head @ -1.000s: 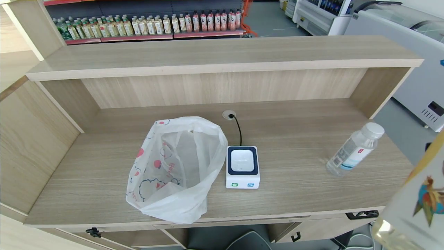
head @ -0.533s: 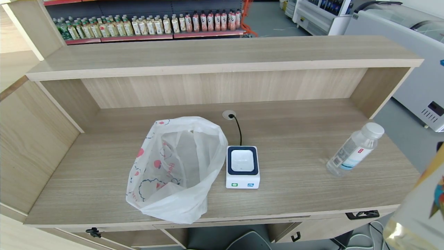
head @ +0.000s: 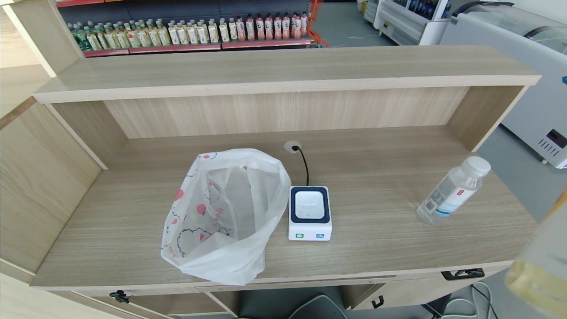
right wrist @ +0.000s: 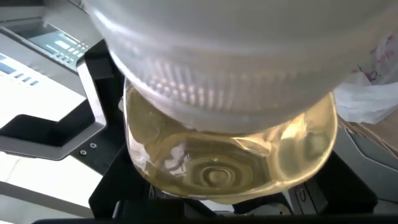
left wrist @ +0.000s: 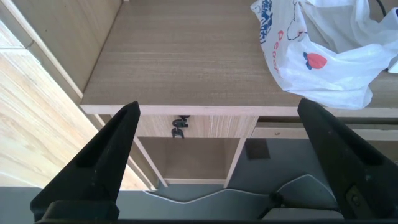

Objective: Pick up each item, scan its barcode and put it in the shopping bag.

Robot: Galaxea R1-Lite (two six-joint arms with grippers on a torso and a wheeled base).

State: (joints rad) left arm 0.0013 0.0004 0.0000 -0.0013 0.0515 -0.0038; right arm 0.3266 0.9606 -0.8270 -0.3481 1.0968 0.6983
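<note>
Two btls logged. On counter (head: 376, 177): bag (head: 221, 212), mouth open, mid-left; water btl (head: 452, 191) standing near right end, well apart; scanner (head: 309, 212) just beside bag. Aloft off front right corner: yellow btl (head: 542, 266), clamped in R gripper (right wrist: 227, 186), jaws closed on its body. L gripper (left wrist: 219, 106) off front edge by bag, jaws wide, nothing held. Barcode not visible. Advise: carry btl inward, turn code to scanner window, pass slowly, keep clear of water btl.

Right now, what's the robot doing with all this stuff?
It's checking out groceries. The right claw grips a yellow drink bottle out past the right end of the counter. The left claw hangs open before its front edge. A shopping bag sits open beside the scanner, and a water bottle stands farther right.
</note>
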